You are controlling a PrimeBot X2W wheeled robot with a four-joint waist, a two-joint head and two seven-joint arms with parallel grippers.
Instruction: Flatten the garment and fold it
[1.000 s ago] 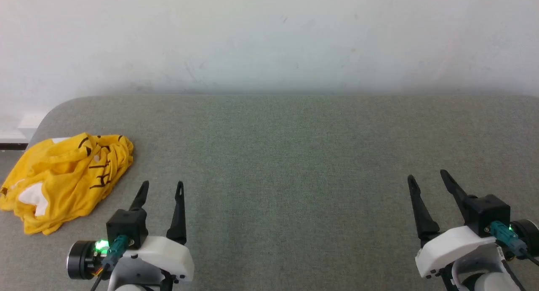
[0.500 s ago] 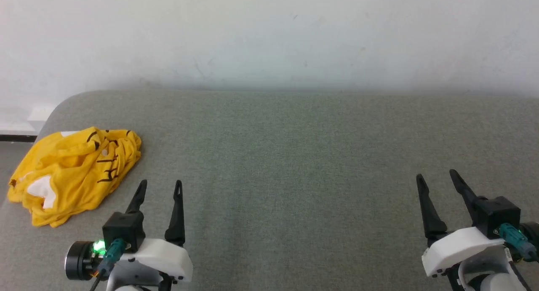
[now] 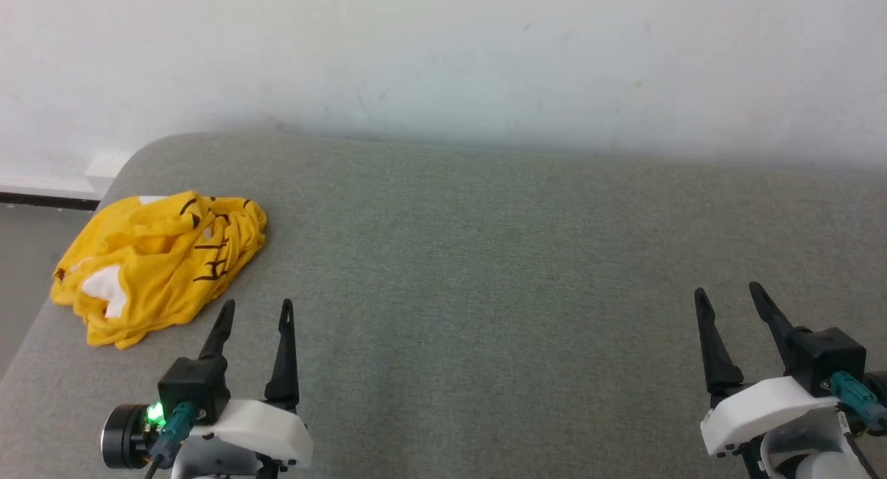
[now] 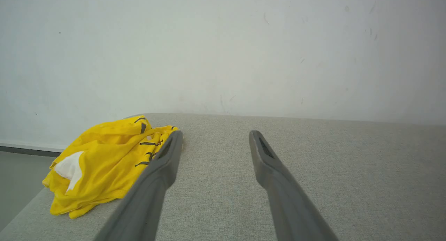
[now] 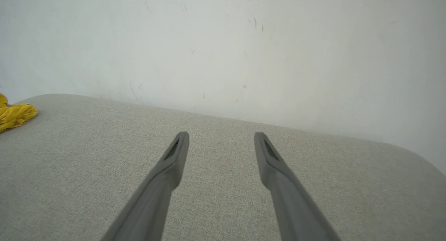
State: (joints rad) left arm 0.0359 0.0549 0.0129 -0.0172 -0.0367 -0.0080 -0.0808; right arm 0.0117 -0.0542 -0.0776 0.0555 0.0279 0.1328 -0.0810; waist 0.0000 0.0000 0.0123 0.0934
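My left gripper (image 3: 257, 304) holds its two dark fingers spread wide, with nothing gripped between them. They hang well above the grey padded surface (image 3: 485, 257), tips pointing away from me. My right gripper (image 3: 728, 290) is spread just as wide and also holds nothing. It sits well apart from the left, near the surface's right side.

In the left wrist view, my left fingers (image 4: 167, 164) frame plain grey fabric, and the left one crosses in front of the near edge of the garment (image 4: 104, 160). The garment (image 3: 163, 264) is a bright yellow crumpled heap with black stripes and a white patch. It lies near the surface's rounded left corner, just ahead and to the left of my left gripper and not touching it. From my right wrist it shows as a yellow sliver (image 5: 14, 113) at the far left edge.

A scuffed white wall (image 3: 443, 49) stands behind the surface. Grey floor (image 3: 28, 257) and a dark skirting strip (image 3: 41, 200) lie beyond the left edge.
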